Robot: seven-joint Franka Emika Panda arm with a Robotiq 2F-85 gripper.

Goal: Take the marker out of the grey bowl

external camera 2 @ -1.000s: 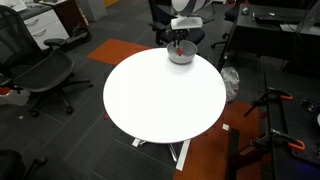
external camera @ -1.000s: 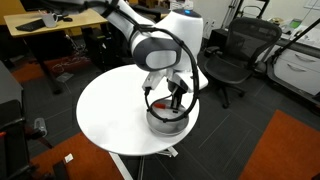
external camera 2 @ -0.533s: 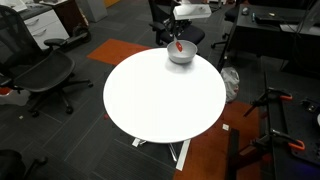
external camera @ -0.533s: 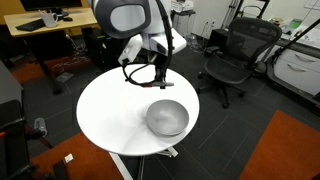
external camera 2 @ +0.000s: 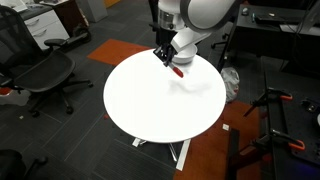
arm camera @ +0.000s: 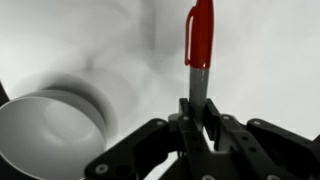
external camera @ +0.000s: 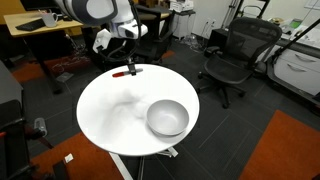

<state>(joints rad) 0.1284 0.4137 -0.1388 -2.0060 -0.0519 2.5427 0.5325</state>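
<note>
Office with black chairs (external camera: pixel 235 50) in the background | round white table (external camera: pixel 110 115) carries the grey bowl (external camera: pixel 167 118) near one edge | gripper (arm camera: pixel 198 110) clamped on the marker (arm camera: pixel 199 40) at its grey end, red part protruding | marker held above the tabletop near the middle, well apart from the bowl.

Jaws closed, wrist held high
My arm (external camera: pixel 98 10) reaches out; the gripper (arm camera: pixel 198 112) pinches the marker (arm camera: pixel 199 40) between its jaws, red end past the tips.
</note>
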